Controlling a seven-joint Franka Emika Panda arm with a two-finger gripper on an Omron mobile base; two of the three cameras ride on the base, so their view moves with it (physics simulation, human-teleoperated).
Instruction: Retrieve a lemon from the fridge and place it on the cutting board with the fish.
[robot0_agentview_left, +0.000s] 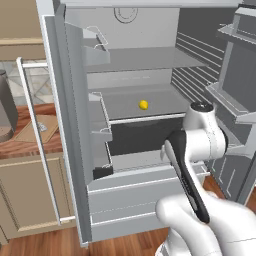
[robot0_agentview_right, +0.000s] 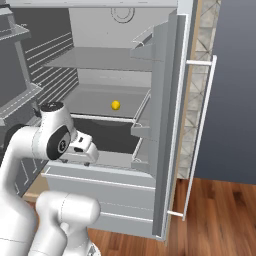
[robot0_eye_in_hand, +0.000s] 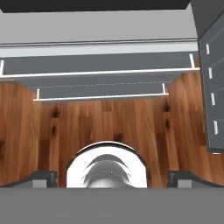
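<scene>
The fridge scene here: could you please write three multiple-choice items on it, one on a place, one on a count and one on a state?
1. Where does the lemon lie?
A. on a shelf inside the fridge
B. on the wood floor
C. on the cutting board

2. How many lemons are in sight?
A. three
B. one
C. two

3. How do the gripper jaws stand?
A. shut on the lemon
B. shut, empty
C. wide open, empty

Answers: 1 A, it sits on the grey middle shelf; 2 B, a single yellow fruit shows; 3 C, the fingertips stand far apart over the floor.
</scene>
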